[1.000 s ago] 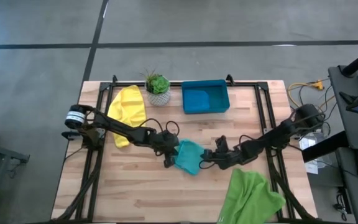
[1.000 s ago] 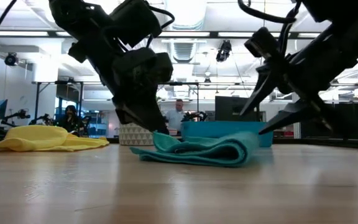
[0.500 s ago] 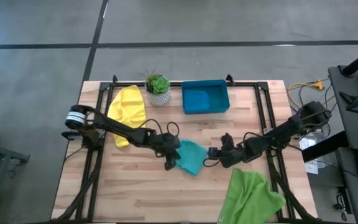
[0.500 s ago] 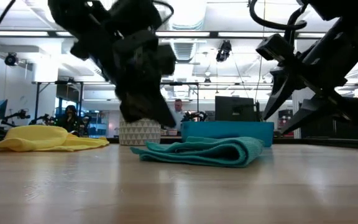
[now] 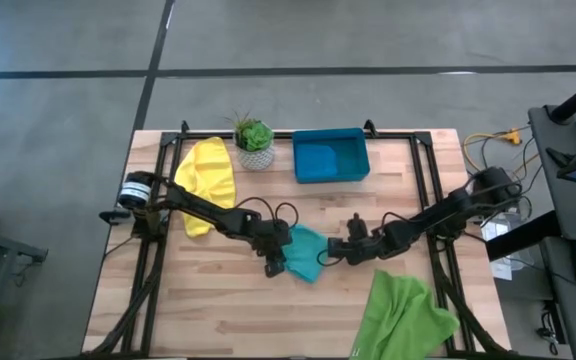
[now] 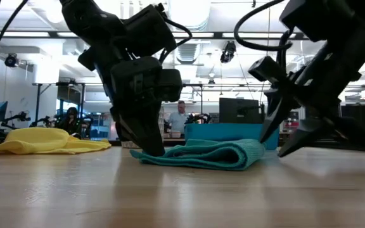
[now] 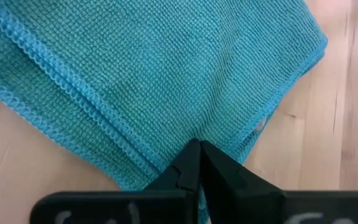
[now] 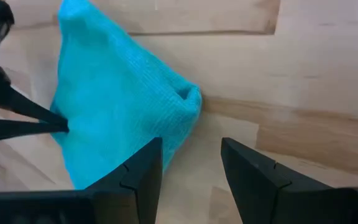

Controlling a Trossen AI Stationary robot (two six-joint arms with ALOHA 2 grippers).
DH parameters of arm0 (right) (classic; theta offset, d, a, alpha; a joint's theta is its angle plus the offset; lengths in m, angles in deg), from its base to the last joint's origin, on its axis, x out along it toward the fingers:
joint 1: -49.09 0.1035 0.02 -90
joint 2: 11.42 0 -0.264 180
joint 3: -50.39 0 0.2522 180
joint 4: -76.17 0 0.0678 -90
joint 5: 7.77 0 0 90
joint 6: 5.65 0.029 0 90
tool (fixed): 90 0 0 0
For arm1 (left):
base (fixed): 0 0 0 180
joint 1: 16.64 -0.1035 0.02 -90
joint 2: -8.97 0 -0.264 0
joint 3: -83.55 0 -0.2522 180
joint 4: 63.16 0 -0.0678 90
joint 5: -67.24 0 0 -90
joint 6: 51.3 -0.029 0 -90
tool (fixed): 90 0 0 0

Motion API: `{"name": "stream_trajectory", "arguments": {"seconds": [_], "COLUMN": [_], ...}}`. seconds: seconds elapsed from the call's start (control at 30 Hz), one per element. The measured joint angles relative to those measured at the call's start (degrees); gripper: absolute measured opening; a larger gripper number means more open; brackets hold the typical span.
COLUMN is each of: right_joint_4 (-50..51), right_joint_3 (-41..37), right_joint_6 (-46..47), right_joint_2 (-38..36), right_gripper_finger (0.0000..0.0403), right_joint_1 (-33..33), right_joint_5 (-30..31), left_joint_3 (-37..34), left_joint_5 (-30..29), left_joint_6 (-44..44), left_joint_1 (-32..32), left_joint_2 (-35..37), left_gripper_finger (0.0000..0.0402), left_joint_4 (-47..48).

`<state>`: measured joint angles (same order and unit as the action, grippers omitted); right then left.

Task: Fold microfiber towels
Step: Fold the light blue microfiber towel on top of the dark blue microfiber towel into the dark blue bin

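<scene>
A teal towel (image 5: 305, 252) lies folded on the table's middle; its rounded fold (image 6: 249, 154) faces right. My left gripper (image 5: 277, 259) is shut, and its tip (image 6: 152, 151) is down on the towel's left end. At the towel's right end, my right gripper (image 5: 327, 256) stands open and low, one finger (image 8: 140, 169) beside the folded corner (image 8: 188, 99). A yellow towel (image 5: 208, 170) lies crumpled at the far left. A light green towel (image 5: 403, 312) hangs over the near right edge. My left gripper presses its shut fingertips (image 7: 199, 152) down on the teal towel's top layer, just inside the stacked hemmed edges (image 7: 135, 158) at its left end. The fingers slant down from the table's left. The towel lies flat on the wood. My right gripper: I cannot tell whether a finger touches the towel's folded end.
A blue plastic tray (image 5: 330, 156) stands at the far middle, with a small potted plant (image 5: 255, 140) to its left. Bare wood shows in front of the teal towel. People show in the room beyond the table in the low view.
My left gripper has come down and tipped steeper, landing its shut tip on the teal towel's left end, whose raised bump now lies flatter. My right gripper backed off a little to the right, then came back to the towel's fold, staying open.
</scene>
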<state>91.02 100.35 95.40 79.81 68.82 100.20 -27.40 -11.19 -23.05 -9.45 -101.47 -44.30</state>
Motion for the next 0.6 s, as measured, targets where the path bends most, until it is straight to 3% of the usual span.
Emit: {"name": "stream_trajectory", "arguments": {"seconds": [0.2, 0.6], "right_joint_4": [-2.20, -12.34], "right_joint_3": [0.10, -4.04], "right_joint_6": [2.18, 5.87], "right_joint_2": [2.37, 2.55], "right_gripper_finger": [0.0171, 0.0241], "right_joint_1": [-0.10, -0.57], "right_joint_5": [1.31, 5.17], "left_joint_3": [0.00, 0.09], "left_joint_5": [1.06, 1.91], "left_joint_6": [1.38, 1.40], "left_joint_1": [-0.05, 0.02], "left_joint_2": [-0.76, -0.82], "left_gripper_finger": [0.0000, 0.0000], "left_joint_4": [-0.39, -0.61]}}
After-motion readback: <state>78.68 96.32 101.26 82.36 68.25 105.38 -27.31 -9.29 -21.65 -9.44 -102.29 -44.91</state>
